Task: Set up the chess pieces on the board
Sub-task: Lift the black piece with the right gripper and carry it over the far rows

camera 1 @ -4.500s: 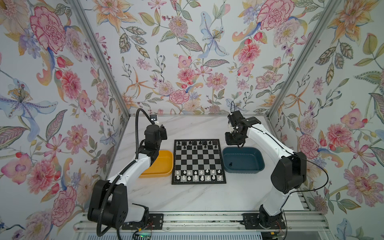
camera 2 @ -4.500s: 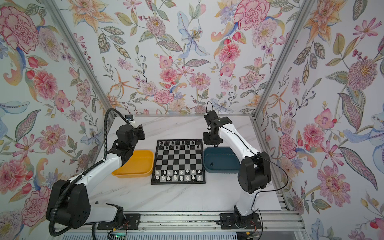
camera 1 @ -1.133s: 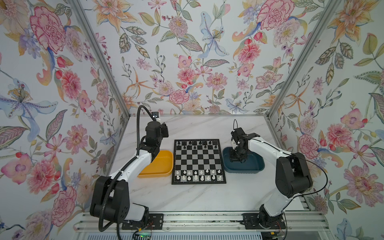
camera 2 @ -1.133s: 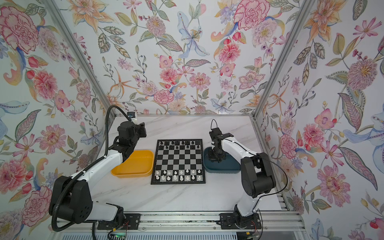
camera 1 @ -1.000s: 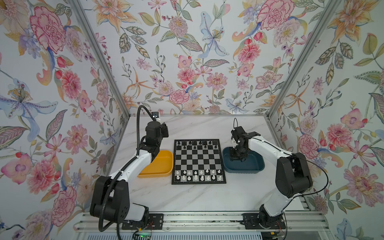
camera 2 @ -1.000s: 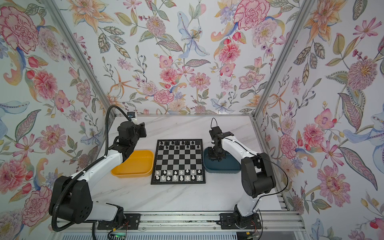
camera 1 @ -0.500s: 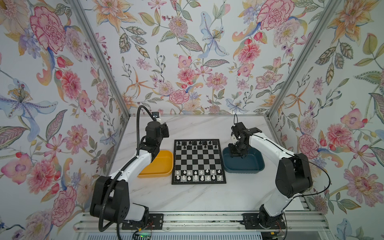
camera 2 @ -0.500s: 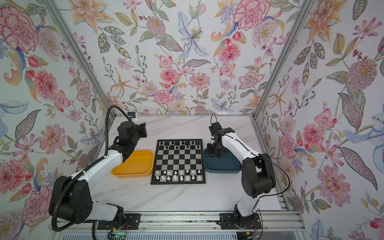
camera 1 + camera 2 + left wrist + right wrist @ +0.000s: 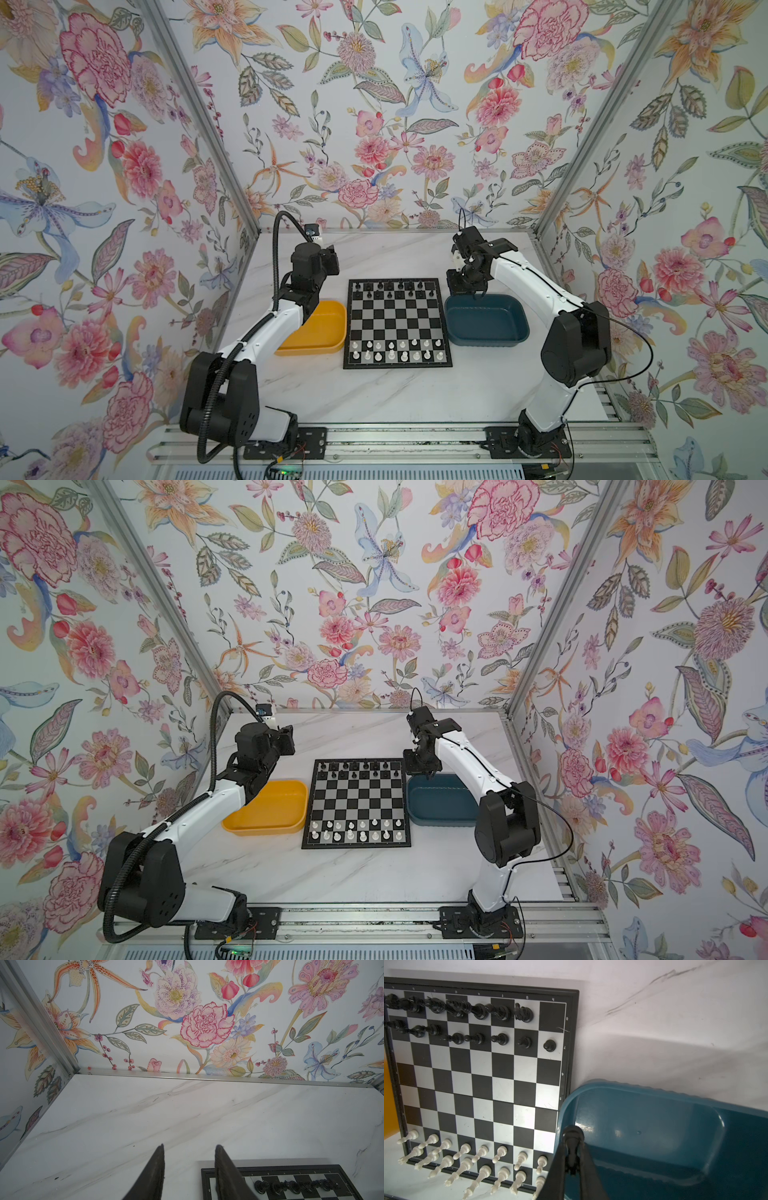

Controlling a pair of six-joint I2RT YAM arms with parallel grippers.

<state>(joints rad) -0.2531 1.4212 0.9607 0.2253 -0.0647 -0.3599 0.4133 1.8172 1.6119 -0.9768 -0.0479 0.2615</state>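
Note:
The board [image 9: 397, 322] lies mid-table, seen in both top views. Black chess pieces [image 9: 392, 286] fill its two far rows and white ones [image 9: 397, 349] its two near rows. The right wrist view shows the far right corner square [image 9: 552, 1016] bare. My right gripper [image 9: 572, 1136] is shut on a small black piece [image 9: 572, 1142], held above the far left corner of the dark blue tray [image 9: 654, 1093], just beside the board's right edge [image 9: 571, 1043]. My left gripper [image 9: 189, 1147] is open and holds nothing, raised off the table by the board's far left corner [image 9: 270, 1167].
A yellow tray [image 9: 328, 328] sits against the board's left side, partly under the left arm. The dark blue tray [image 9: 521, 328] sits against the right side, and no loose pieces show in it. Floral walls close in the marble table [image 9: 374, 395] on three sides.
My right gripper has risen out of the blue tray with the black piece and moved toward the tray's far left corner. The left arm has shifted slightly to the right.

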